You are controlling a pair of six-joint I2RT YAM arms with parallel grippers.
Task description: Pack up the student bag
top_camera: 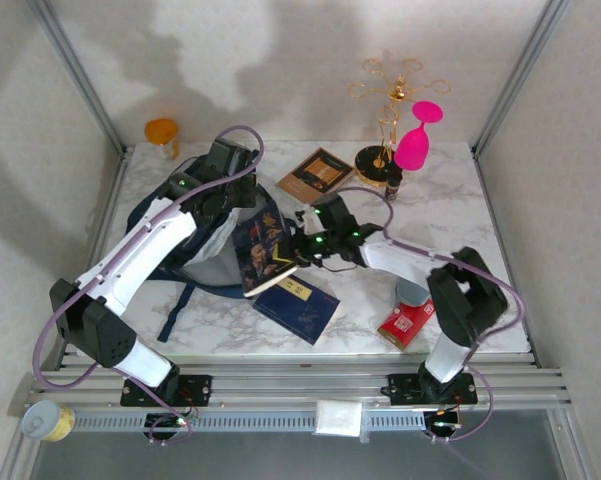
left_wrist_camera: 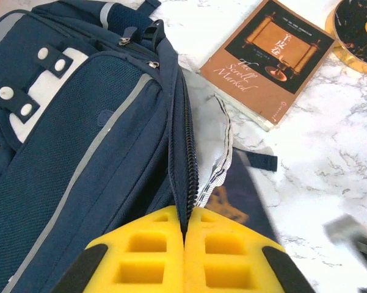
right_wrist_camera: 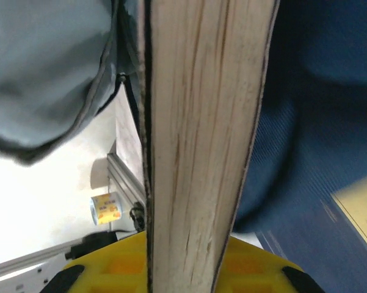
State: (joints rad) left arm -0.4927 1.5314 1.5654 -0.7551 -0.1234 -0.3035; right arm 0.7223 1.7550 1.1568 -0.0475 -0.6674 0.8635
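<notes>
The student bag [top_camera: 195, 235] lies at the table's left, navy with white patches; in the left wrist view its zip edge [left_wrist_camera: 186, 152] runs up from my fingers. My left gripper [top_camera: 230, 205] [left_wrist_camera: 186, 213] is shut on that zip edge. My right gripper [top_camera: 295, 250] [right_wrist_camera: 183, 268] is shut on a dark blue book [top_camera: 260, 250], held tilted at the bag's mouth. The book's pale page edge [right_wrist_camera: 201, 140] stands between the yellow fingers [right_wrist_camera: 110, 268], with the bag's grey lining [right_wrist_camera: 43, 73] to its left and its navy fabric [right_wrist_camera: 317, 91] to its right.
A second blue book [top_camera: 298, 305] lies flat near the front. A brown book [top_camera: 315, 172] [left_wrist_camera: 265, 58] lies to the right of the bag. A gold stand [top_camera: 388, 110], a pink glass [top_camera: 417, 140], a red box [top_camera: 407, 322] and an orange cup [top_camera: 162, 132] stand around.
</notes>
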